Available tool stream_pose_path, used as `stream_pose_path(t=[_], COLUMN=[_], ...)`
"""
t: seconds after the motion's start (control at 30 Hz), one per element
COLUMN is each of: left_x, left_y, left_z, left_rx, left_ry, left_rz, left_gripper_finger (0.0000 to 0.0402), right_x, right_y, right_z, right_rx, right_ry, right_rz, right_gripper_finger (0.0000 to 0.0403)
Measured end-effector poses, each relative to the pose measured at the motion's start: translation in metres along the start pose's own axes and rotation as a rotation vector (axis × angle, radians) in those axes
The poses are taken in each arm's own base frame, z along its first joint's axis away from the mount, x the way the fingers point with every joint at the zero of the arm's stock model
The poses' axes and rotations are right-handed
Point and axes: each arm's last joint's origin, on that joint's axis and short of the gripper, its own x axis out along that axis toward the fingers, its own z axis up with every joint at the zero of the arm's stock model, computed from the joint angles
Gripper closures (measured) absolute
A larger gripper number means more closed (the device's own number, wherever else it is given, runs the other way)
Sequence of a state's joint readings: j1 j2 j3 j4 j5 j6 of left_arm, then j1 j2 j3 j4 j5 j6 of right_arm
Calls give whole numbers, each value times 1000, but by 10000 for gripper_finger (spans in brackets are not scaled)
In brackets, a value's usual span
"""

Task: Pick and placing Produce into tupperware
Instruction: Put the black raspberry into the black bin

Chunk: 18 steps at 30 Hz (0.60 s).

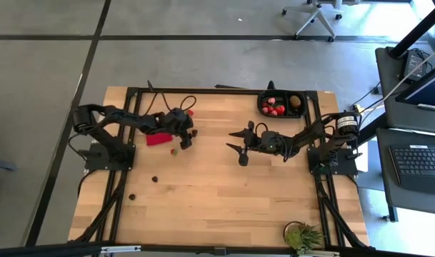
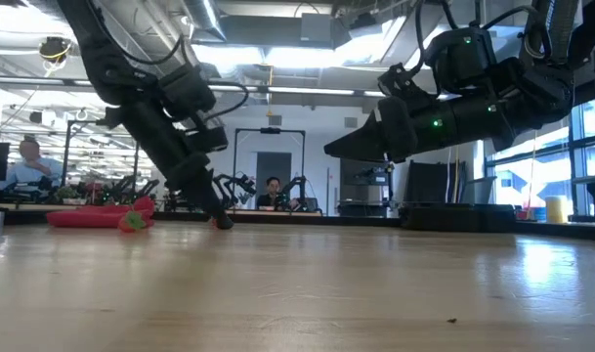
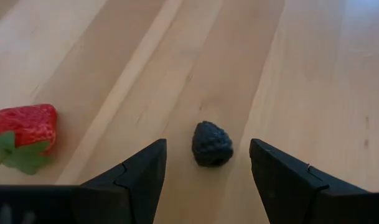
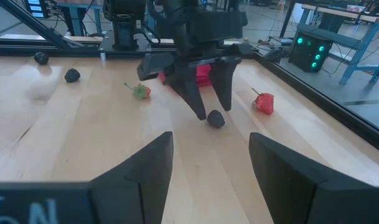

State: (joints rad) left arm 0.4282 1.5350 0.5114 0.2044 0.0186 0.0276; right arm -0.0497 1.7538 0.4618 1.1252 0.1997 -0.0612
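Note:
My left gripper (image 1: 185, 140) is open and down at the table next to the red cloth (image 1: 157, 139). In the left wrist view its fingers stand on either side of a small dark berry (image 3: 212, 144) that lies on the wood, with a gap on each side. A red strawberry (image 3: 24, 127) lies beside it. My right gripper (image 1: 238, 146) is open and hangs above mid-table, facing the left one (image 4: 214, 111). The black tupperware (image 1: 260, 104) at the far right edge holds red strawberries (image 1: 273, 107) and a brown lump (image 1: 294, 102).
More produce lies loose on the wood: a strawberry (image 1: 191, 112) beyond the left gripper, another (image 1: 173, 150) on its near side, and two dark berries (image 1: 154, 179) (image 1: 131, 196) toward the near left. A green plant (image 1: 303, 235) stands at the near right edge. People sit in the room behind.

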Motion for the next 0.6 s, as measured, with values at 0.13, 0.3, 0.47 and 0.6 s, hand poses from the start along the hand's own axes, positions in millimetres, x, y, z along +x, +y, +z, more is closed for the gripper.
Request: stream_pose_path(t=[0.13, 0.3, 0.47, 0.6], left_x=[3, 6, 13, 18], left_y=[0, -3, -3, -3], left_z=[-1, 1, -5, -7], left_rx=[0, 8, -15, -17], left_ry=[6, -33, 4, 11], left_rz=[-1, -8, -10, -9], left_gripper_finger=[179, 179, 179, 180], right_x=[0, 0, 0, 0], right_y=[0, 0, 0, 0], right_z=[0, 0, 0, 0], right_rx=[0, 0, 0, 0], right_ry=[0, 0, 0, 1], right_rz=[0, 0, 0, 0], right_gripper_finger=[190, 190, 190, 190])
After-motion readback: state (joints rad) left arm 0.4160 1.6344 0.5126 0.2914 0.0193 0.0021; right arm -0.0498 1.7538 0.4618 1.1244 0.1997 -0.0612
